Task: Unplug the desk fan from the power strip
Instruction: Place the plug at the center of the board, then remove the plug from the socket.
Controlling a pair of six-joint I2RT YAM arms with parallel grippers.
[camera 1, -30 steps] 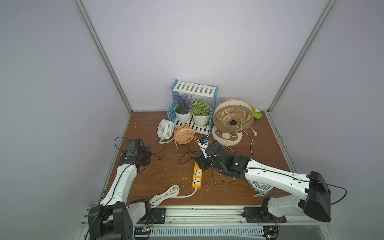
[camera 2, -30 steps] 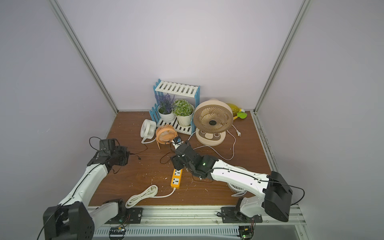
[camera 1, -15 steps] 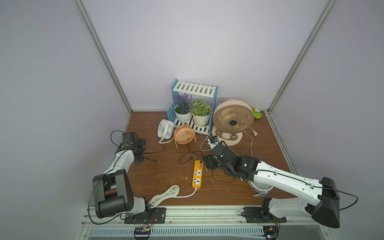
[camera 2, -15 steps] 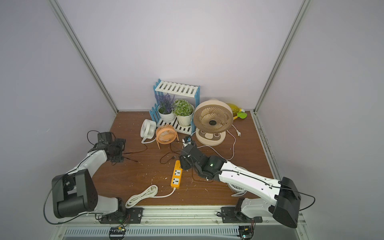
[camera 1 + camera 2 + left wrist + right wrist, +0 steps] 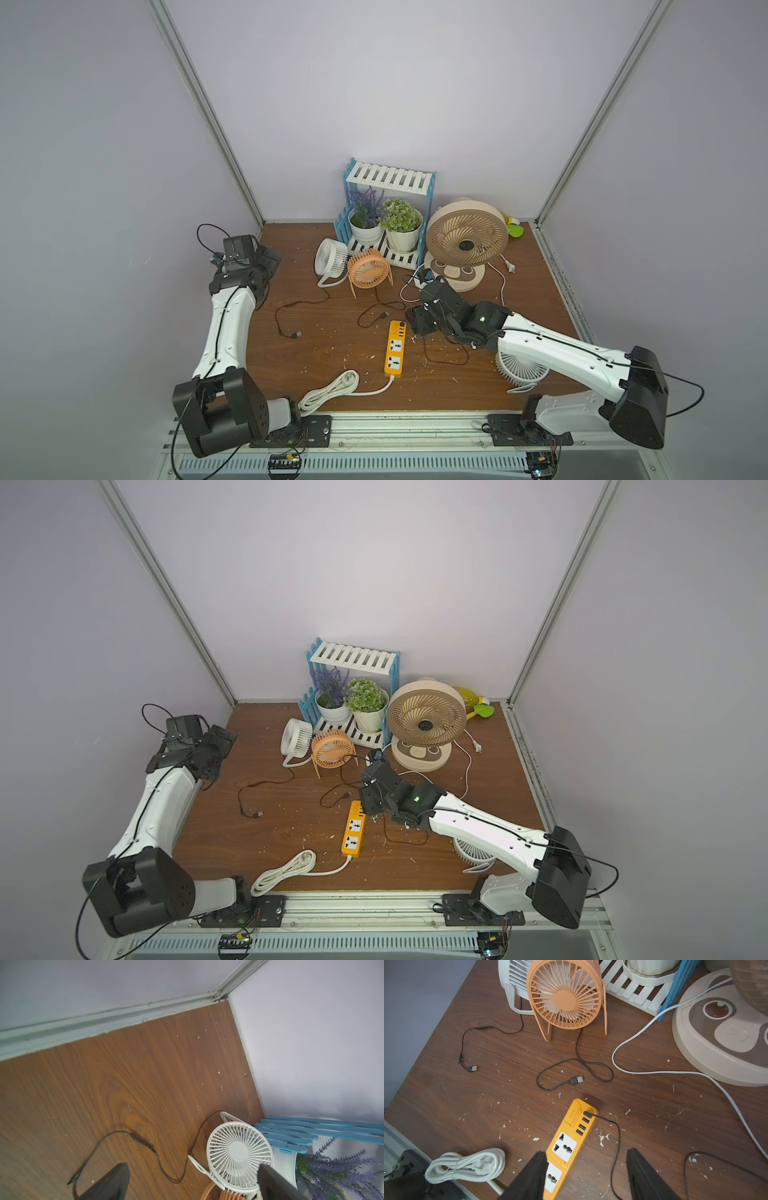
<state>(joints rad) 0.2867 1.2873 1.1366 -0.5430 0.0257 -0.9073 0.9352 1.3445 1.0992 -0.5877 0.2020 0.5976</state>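
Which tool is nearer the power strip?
Right. The right tool hovers open just beside the power strip; the left tool sits far off by the left wall.

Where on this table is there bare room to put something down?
Bare wood lies between the loose black cable and the power strip, also in the back corner beside the small white fan. It is crowded around the shelf and under the right arm.

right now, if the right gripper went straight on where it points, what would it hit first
Probably the power strip, just ahead of the open right gripper; the black cable plugged into it runs between the jaws and could touch first. Depth is unclear.
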